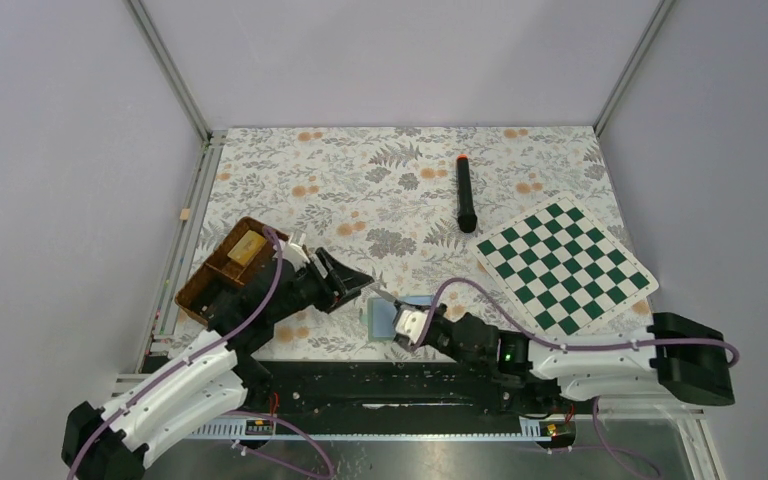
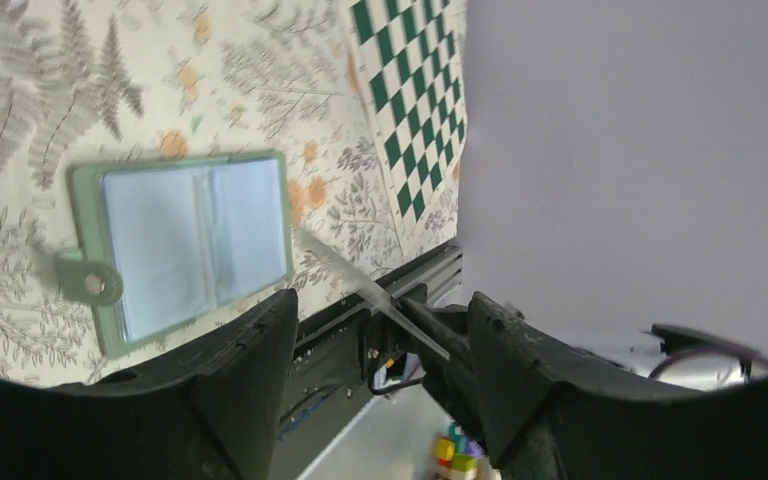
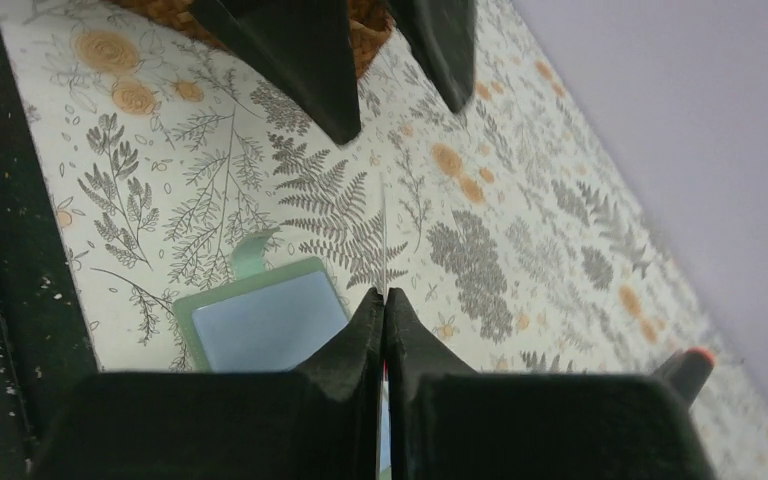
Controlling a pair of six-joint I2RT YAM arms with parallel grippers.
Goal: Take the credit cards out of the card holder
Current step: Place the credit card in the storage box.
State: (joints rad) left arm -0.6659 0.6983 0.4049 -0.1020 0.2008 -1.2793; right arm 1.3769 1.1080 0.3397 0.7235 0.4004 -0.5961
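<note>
Pinching one credit card (image 2: 360,285) edge-on, right gripper (image 3: 385,295) clamps shut, left gripper (image 2: 380,305) gapes empty; card holder (image 2: 190,240) lies open on the table (image 2: 20,80) nearby. Best pull straight, clear, without twisting.

Readable text: none in any of the three views.
Card holder (image 2: 82,210): green frame and pale panels, no print or logo legible.
Credit card (image 2: 360,285): a thin pale sliver seen at an angle, its face unreadable.
Chessboard (image 1: 567,265): green and white squares only, no legible letters or numbers along its edges.
Small black module (image 1: 258,427) on the base rail: reddish marks too small to read.
</note>
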